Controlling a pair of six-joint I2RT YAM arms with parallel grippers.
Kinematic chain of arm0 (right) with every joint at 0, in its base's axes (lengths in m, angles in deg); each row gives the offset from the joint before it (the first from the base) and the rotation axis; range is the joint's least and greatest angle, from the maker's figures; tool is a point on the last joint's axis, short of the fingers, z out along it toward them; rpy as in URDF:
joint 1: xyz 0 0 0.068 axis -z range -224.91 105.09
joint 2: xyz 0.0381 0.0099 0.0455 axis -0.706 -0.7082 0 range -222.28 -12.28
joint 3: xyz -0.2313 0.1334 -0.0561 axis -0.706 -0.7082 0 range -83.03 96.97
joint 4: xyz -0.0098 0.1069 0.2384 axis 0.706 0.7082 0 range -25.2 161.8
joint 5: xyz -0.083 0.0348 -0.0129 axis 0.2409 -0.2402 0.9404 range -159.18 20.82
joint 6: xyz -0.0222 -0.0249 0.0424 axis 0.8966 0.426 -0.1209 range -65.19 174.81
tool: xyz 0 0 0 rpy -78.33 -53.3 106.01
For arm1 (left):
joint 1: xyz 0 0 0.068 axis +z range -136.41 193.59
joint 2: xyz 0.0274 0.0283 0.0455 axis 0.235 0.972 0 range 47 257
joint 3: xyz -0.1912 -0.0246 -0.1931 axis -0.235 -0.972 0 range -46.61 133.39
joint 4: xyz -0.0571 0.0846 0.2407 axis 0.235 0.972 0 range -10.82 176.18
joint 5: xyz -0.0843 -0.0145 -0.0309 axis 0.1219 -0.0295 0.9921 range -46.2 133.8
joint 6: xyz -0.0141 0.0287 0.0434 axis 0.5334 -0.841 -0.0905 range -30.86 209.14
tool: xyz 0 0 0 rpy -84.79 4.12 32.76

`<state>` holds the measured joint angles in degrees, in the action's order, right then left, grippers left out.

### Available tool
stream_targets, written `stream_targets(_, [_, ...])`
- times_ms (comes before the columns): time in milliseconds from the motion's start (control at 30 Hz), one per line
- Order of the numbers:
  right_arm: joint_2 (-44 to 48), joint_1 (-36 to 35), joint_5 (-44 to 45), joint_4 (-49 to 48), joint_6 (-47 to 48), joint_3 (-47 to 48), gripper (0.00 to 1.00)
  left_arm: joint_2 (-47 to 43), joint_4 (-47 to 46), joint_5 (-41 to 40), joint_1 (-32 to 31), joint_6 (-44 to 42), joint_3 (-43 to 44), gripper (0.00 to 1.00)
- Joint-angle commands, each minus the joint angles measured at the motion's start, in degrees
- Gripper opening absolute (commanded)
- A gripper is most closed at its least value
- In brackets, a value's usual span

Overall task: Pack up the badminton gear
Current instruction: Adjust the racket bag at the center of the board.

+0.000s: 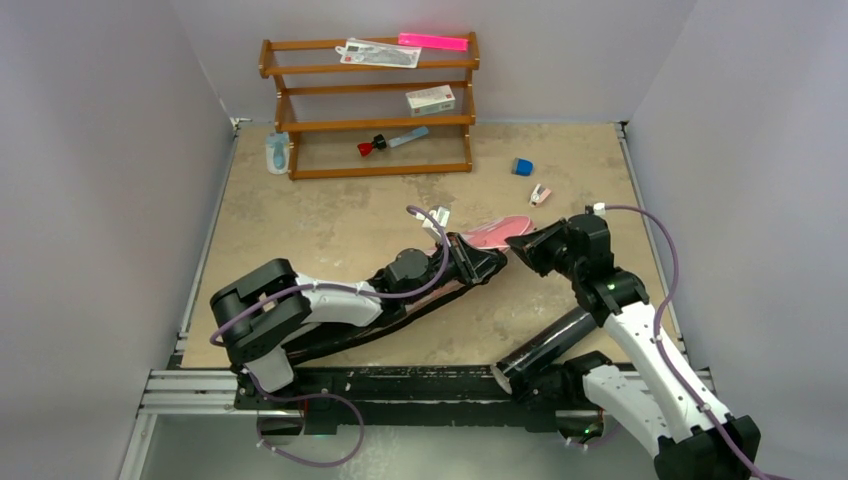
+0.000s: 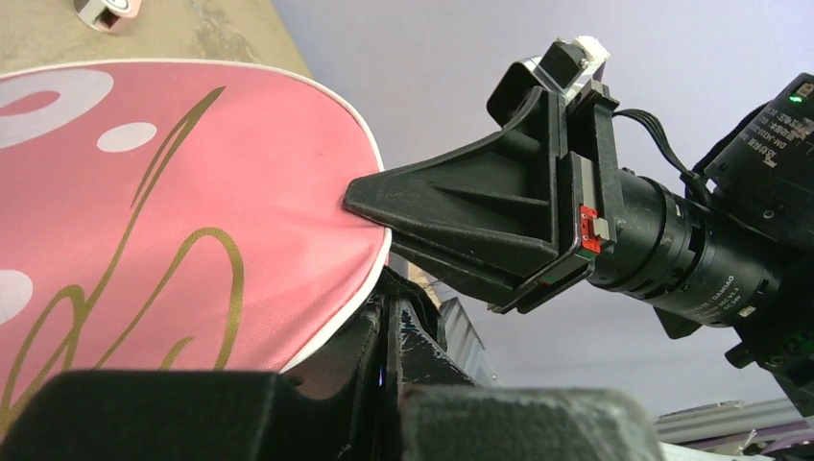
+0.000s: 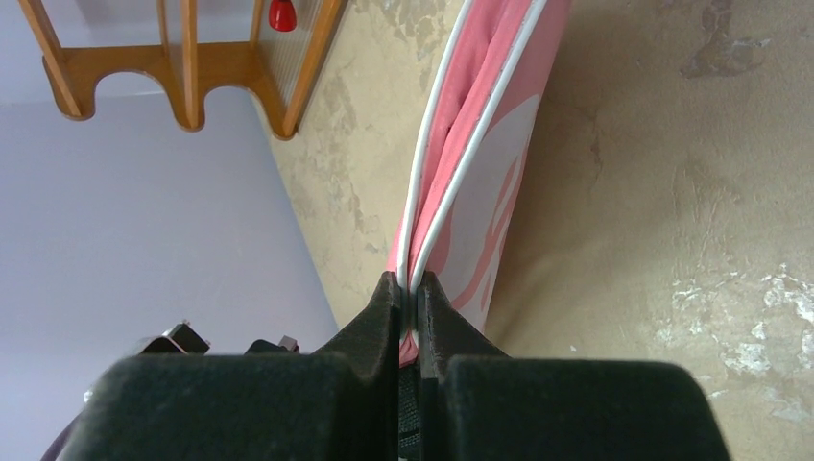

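Seen from above, a pink racket bag (image 1: 490, 232) was held with its rounded end up off the tan surface (image 1: 300, 220) just right of the frame's centre, caught between the two robot arms. The right hand (image 1: 520, 245) was clamped on the bag's white-piped rim. Its own wrist view, at bottom centre, showed both piping cords squeezed between the closed fingers (image 3: 379, 327). This grip probably served to lift and steady the bag's rounded end so the opening could be worked. The left hand (image 1: 497, 258) sat against the bag's lower edge, directly opposite the right one, and was fully closed. Whether it pinched fabric or a zip pull could not be told. A wooden rack (image 1: 370, 100) stood at the upper centre, well apart from the bag.
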<state>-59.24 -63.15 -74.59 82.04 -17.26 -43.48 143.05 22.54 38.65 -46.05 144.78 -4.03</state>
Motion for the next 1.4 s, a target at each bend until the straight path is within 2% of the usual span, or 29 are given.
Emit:
stream_targets(0, [2.5,-0.8,-6.3,0.6,-0.5,0.0,0.0,0.7,5.3,-8.3,1.9,3.1,0.7,0.0])
stream_targets(100, [2.6,-0.8,-5.9,2.0,-1.2,0.0,0.0,-0.8,8.3,-7.9,2.0,3.5,0.4,0.0])
stream_targets(333, [3.4,-0.7,4.0,6.2,2.3,2.6,0.0,-6.9,30.2,-5.2,2.9,3.1,2.6,0.0])
stream_targets(500, [2.8,-0.8,7.4,6.5,4.1,2.5,0.0,-10.8,39.3,-5.1,3.2,-2.0,3.3,0.0])
stream_targets(700, [1.1,-0.8,7.2,5.8,4.9,2.5,0.0,-13.3,42.7,-0.6,3.2,-7.8,4.1,0.0])
stream_targets(833, [0.2,-0.7,6.0,4.8,4.7,2.3,0.0,-12.0,38.8,6.1,3.0,-9.2,4.7,0.0])
stream_targets(967, [-0.2,-0.7,5.9,4.8,5.2,2.8,0.0,-12.7,38.5,3.8,1.0,-11.2,4.7,0.0])
stream_targets(1033, [-0.3,-0.8,5.9,4.8,5.7,3.1,0.0,-13.7,40.9,1.0,-0.8,-14.6,5.5,0.08])
stream_targets(1167, [-0.4,-0.7,5.6,5.4,6.0,4.0,0.0,-16.6,51.3,-6.9,-6.3,-25.2,9.3,0.28])
stream_targets(1200, [-0.5,-0.8,5.5,5.6,6.0,4.4,0.0,-17.3,54.1,-7.9,-7.1,-27.0,10.5,0.36])
stream_targets(1300, [-0.6,-0.8,5.5,5.9,6.5,5.6,0.0,-20.1,62.0,-7.2,-7.7,-33.1,13.2,0.59])
stream_targets(1367, [-0.7,-0.7,5.5,6.2,6.8,6.3,0.0,-21.6,66.2,-7.1,-7.9,-37.2,14.4,0.68])
